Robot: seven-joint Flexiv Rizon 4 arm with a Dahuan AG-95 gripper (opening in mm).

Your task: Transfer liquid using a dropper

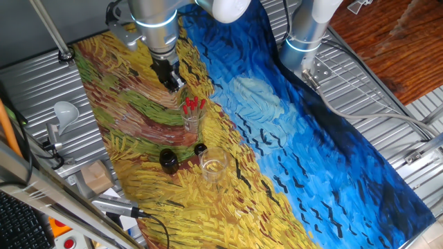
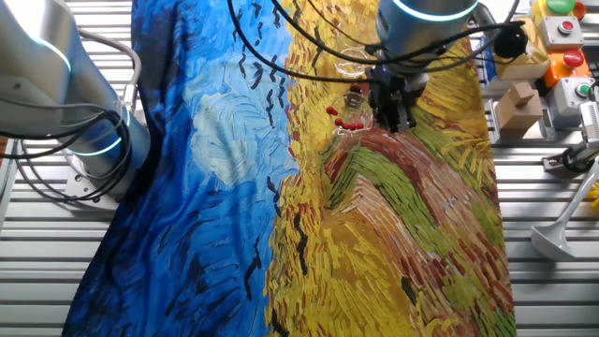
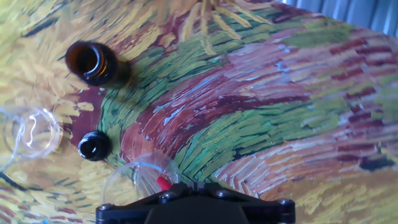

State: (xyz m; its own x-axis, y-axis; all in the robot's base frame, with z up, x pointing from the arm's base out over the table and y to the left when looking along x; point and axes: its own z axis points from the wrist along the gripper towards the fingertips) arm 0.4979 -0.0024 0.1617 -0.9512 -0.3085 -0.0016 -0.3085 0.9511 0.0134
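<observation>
Several droppers (image 1: 193, 104) with red bulbs stand bunched in a small clear holder glass (image 1: 191, 121) near the middle of the cloth-covered bench (image 1: 332, 159), on the yellow side of the painted cloth. Your gripper (image 1: 173, 81) hangs just beside and above that glass, toward the bench's far edge in the view where the arm stands top left. Its fingers look close together with nothing between them, but you cannot really tell the opening: the hand view shows only the black housing. Beyond the holder, toward the near edge, sit an open brown bottle (image 1: 168, 160), its black cap (image 1: 200, 149) and an empty glass (image 1: 213, 164).

Watch the descent. The bulbs crowd together, so a slightly offset grab could pinch two at once, or nudge the rim and tip the light glass over.
</observation>
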